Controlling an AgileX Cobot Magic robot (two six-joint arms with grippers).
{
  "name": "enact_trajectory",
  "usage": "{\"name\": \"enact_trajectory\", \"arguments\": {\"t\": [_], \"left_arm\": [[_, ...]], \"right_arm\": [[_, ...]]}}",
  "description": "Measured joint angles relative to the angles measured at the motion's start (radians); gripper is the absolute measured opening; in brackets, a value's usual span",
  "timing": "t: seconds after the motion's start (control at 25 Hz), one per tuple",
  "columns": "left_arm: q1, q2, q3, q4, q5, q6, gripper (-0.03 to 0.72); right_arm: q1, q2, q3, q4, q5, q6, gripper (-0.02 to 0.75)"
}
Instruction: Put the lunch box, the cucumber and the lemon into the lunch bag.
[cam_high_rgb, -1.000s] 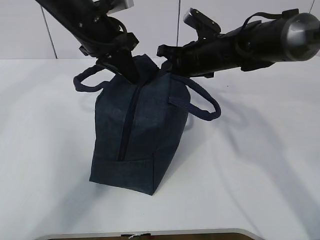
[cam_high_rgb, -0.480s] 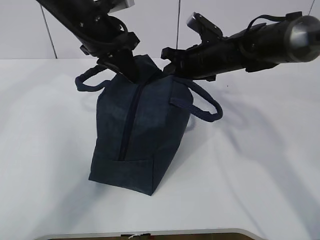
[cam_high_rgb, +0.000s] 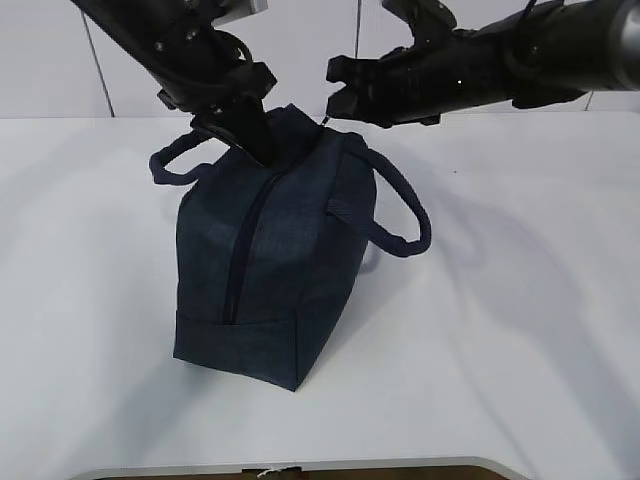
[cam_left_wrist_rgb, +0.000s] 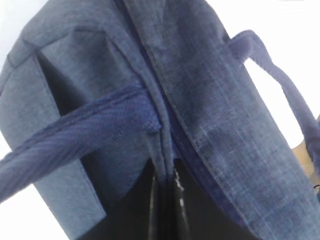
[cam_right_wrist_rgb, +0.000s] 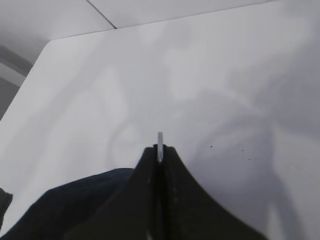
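The dark navy lunch bag (cam_high_rgb: 270, 270) stands on the white table (cam_high_rgb: 520, 330), its zipper (cam_high_rgb: 245, 235) shut along the top. My left gripper (cam_high_rgb: 262, 150) is shut on a fold of the bag's fabric beside the zipper; the left wrist view shows the pinched fabric (cam_left_wrist_rgb: 162, 155) and a handle (cam_left_wrist_rgb: 75, 135). My right gripper (cam_high_rgb: 334, 100) is shut on the silver ring pull (cam_right_wrist_rgb: 160, 145) at the bag's far top end. The lunch box, cucumber and lemon are out of view.
The bag's two loop handles hang out to the left (cam_high_rgb: 170, 160) and right (cam_high_rgb: 405, 215). A pale wall (cam_high_rgb: 310, 50) backs the table. The table's front edge (cam_high_rgb: 300, 468) is at the bottom.
My right gripper has risen with the ring pull. The bag's far end has lifted and the bag now stands taller. The left gripper has stayed put.
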Motion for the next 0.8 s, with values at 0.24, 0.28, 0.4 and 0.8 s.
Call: {"name": "enact_trajectory", "arguments": {"t": [0.24,0.28,0.4,0.8], "left_arm": [[0.000,0.000,0.000,-0.012,0.002,0.001,-0.014],[0.000,0.000,0.000,-0.014,0.002,0.001,-0.014],[-0.005,0.000,0.000,-0.014,0.002,0.002,-0.015],[-0.042,0.000,0.000,0.013,-0.012,0.009,-0.015]], "right_arm": [[0.000,-0.002,-0.002,0.000,0.027,-0.013,0.005],[0.000,-0.002,-0.002,0.000,0.040,-0.014,0.005],[0.000,-0.002,-0.002,0.000,0.066,-0.022,0.005],[0.000,0.090,-0.012,0.006,0.074,-0.026,0.005]]}}
